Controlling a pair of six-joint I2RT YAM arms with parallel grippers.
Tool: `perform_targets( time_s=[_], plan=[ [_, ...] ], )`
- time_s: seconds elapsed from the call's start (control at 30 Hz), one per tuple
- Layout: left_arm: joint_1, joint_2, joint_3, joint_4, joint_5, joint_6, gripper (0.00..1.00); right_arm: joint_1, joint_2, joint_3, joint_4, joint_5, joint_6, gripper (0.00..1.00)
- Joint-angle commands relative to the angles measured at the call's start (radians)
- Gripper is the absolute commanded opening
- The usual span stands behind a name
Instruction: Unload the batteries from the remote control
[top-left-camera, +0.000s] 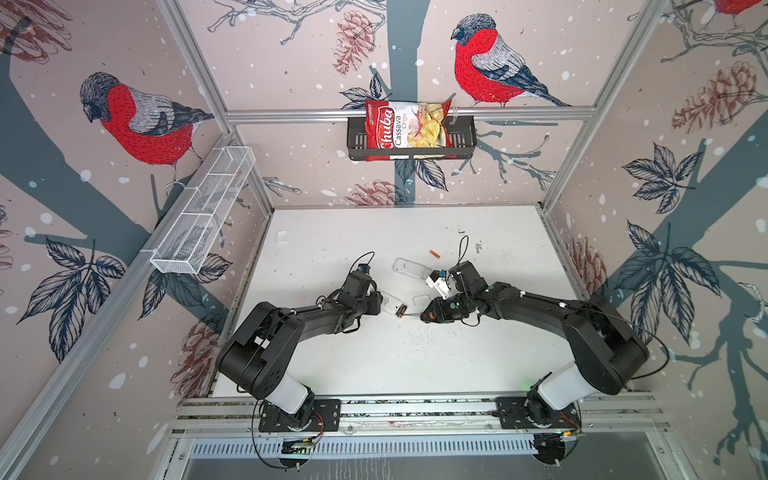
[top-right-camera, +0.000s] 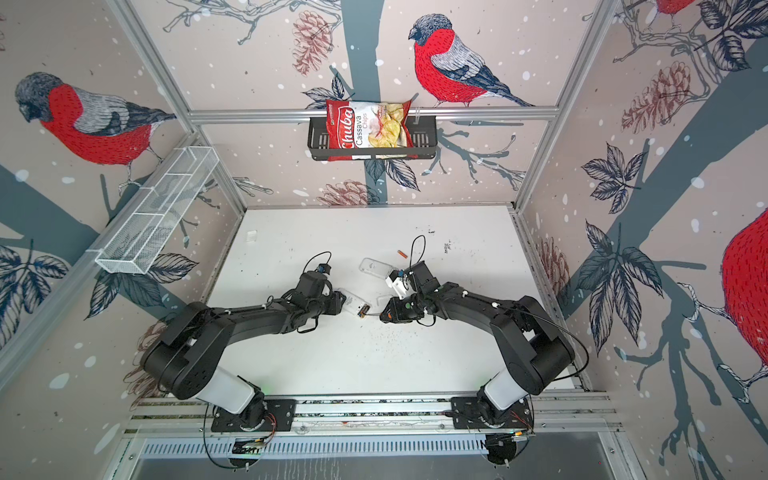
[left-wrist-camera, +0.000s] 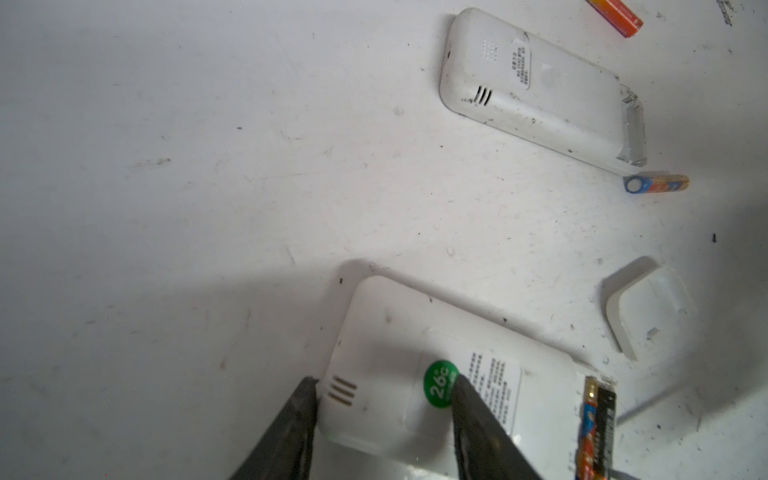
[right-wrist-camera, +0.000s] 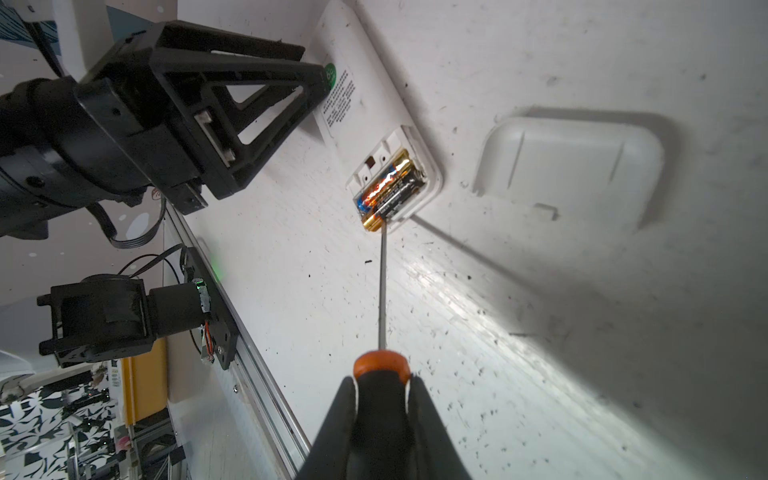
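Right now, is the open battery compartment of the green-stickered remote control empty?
No: the right wrist view shows two batteries lying side by side in the remote control's open compartment, the screwdriver tip at their end.

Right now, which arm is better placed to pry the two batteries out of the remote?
Right. The right gripper is shut on the screwdriver, whose tip sits against the batteries in the remote. The left gripper rests on that remote, apparently steadying it.
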Motion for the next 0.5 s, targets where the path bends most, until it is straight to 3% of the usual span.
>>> perform_targets(
  time_s=[0.0,0.47],
  plan=[
    [-0.018,0.009,-0.01,-0.074,0.082,0.005,0.5,0.003,0.0,-0.001,0.046,0.005,0.015,0.0],
    [-0.022,0.004,-0.027,-0.062,0.088,-0.001,0.48,0.001,0.015,-0.033,0.135,0.007,0.062,0.0]
  ],
)
